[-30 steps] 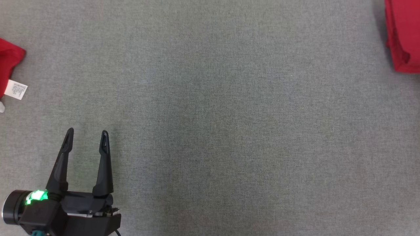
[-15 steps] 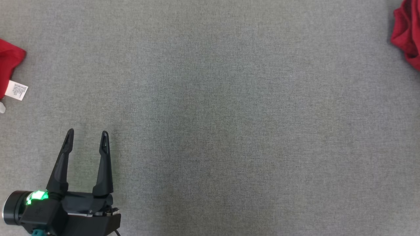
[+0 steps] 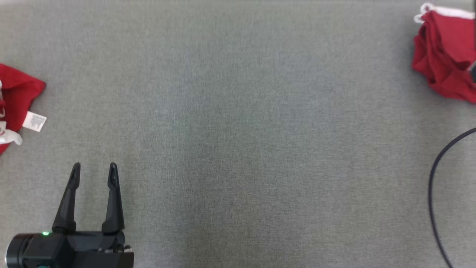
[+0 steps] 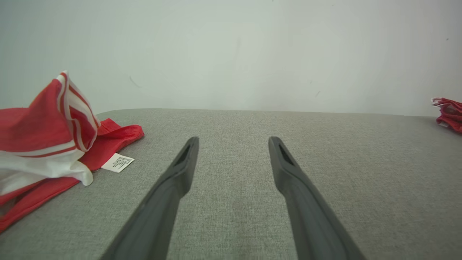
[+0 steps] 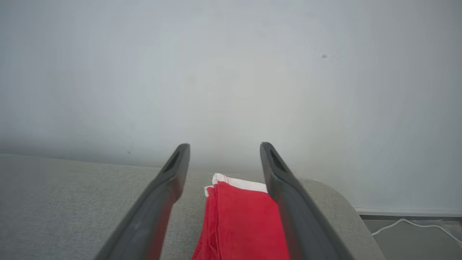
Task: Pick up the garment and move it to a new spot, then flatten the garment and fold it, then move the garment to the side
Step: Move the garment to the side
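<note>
The red garment [image 3: 442, 59] lies bunched up at the far right of the grey worktop [image 3: 238, 149]. The right gripper [image 5: 224, 146] hangs over it with its fingers spread wide. The garment shows between them, not pinched. The left gripper [image 3: 94, 167] is at the near left, fingers spread too, holding nothing. Another red cloth [image 3: 18, 93] with white stripes sits at the left edge — a white tag [image 3: 34, 121] sticks out of it. A dark cable [image 3: 435, 186] curves at the near right.

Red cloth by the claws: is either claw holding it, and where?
Nothing is held. Both the left gripper and right gripper stand open; the red garment lies loose below the right one.
</note>
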Robot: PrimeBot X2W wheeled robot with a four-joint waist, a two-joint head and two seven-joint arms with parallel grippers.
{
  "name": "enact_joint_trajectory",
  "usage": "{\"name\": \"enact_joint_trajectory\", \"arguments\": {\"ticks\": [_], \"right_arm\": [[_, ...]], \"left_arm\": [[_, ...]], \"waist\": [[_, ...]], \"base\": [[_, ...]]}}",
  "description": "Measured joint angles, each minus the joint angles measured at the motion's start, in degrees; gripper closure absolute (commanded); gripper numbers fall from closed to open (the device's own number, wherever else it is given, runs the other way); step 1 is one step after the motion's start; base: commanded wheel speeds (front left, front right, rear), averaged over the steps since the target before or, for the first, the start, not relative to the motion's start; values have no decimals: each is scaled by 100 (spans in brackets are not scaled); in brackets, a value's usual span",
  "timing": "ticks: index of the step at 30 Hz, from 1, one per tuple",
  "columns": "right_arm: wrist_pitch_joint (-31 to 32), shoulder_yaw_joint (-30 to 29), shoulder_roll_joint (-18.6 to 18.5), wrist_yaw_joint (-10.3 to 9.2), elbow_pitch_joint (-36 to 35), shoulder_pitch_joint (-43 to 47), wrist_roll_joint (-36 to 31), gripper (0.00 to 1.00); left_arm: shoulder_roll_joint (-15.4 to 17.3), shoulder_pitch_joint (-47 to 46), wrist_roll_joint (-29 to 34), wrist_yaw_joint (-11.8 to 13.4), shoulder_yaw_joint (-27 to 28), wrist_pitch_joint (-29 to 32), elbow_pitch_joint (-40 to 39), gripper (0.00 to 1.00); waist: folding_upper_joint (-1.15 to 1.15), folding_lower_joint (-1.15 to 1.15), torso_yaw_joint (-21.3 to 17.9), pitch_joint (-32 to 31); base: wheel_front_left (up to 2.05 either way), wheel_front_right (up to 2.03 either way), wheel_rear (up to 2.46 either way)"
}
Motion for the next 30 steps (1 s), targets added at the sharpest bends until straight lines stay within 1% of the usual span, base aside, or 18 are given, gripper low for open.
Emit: {"name": "enact_joint_trajectory", "arguments": {"ticks": [3,6,10,13,15,20,21,22,26,30], "right_arm": [[-62,-315,179,0,-369,196,-20,0],[-74,-1055,366,0,-1067,533,-318,0],[-88,-2091,824,0,-1941,1609,-978,0],[-87,-2648,1183,0,-2540,2433,-1585,0],[-88,-2964,1424,-1,-2909,2897,-1879,0],[-88,-3450,1876,0,-3645,3863,-2459,0],[-88,-3565,2052,-1,-3872,4220,-2640,0],[-88,-3565,2052,-1,-3872,4220,-2640,0],[-88,-3679,2383,0,-4210,4949,-3049,0],[-88,-3822,2785,0,-4336,5651,-3287,0]], "left_arm": [[-27,88,-35,-1,46,0,101,0],[-55,138,-86,15,122,0,174,0],[-71,311,-104,35,174,0,234,0],[-89,326,-119,40,192,-1,246,0],[-91,372,-120,38,202,0,264,0],[-105,459,-120,31,192,-1,341,0],[-109,538,-120,26,179,-1,378,0],[-109,538,-120,26,179,-1,378,0],[-115,598,-120,22,153,-1,456,0],[-122,748,-120,23,110,0,559,0]], "waist": [[0,0,-33,-192],[-1,0,-63,-398],[0,-1,-103,-671],[-1,-1,-126,-862],[-1,-1,-136,-979],[-1,-1,-141,-1235],[-1,-1,-138,-1330],[-1,-1,-138,-1330],[-1,-1,-121,-1531],[-1,-1,-96,-1737]], "base": [[0,0,0],[0,0,0],[0,0,0],[0,0,0],[0,0,0],[0,0,0],[0,0,0],[0,0,0],[0,0,0],[0,0,0]]}}
